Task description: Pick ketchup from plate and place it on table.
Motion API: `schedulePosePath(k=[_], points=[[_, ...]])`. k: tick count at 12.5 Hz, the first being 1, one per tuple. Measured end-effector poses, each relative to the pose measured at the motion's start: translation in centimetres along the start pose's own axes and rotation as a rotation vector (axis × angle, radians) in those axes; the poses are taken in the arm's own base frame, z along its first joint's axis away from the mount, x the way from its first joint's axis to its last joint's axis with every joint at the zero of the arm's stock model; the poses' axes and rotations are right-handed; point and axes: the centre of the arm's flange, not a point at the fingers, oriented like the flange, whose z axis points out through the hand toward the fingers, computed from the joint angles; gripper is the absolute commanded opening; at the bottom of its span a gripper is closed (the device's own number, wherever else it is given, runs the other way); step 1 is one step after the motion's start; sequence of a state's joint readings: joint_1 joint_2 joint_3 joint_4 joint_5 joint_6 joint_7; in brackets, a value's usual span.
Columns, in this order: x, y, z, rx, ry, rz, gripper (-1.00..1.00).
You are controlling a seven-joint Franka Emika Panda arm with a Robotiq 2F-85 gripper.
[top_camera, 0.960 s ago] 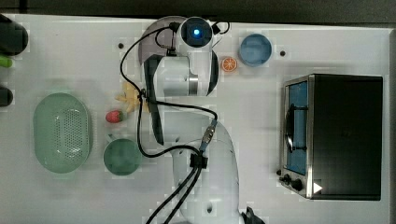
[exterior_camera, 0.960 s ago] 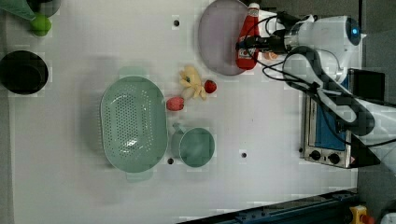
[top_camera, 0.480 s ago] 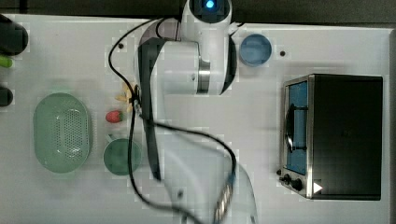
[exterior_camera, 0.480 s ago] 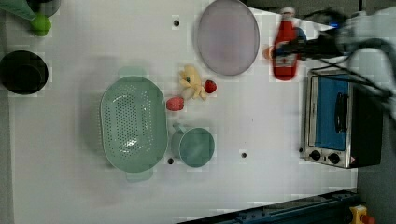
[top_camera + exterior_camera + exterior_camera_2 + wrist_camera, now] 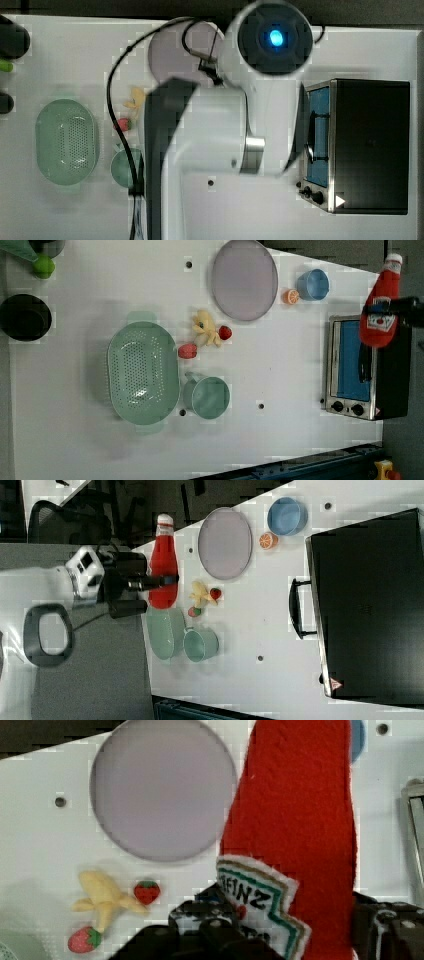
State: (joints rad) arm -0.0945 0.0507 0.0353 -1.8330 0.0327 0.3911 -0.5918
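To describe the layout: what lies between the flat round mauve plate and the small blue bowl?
In the left view, a small orange slice lies between the plate and the bowl, touching the bowl.

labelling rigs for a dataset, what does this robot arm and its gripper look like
The arm has glossy white rounded shells with dark grey joint sections, a glowing blue light in a black ring on top, and a black cable looping alongside. The gripper is black, on a white wrist with a black-edged loop-shaped part.

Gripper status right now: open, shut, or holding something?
Gripper: shut on the ketchup bottle, held up off the plate.
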Motion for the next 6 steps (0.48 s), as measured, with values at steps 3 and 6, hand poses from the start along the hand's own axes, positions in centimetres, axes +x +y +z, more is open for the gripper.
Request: schedulePosePath(k=[3, 6], points=[[-3.2, 2.2, 6.1, -0.009, -0.009, 0.037, 0.17], [-6.5, 3.7, 17.3, -0.033, -0.076, 0.049, 0.17]])
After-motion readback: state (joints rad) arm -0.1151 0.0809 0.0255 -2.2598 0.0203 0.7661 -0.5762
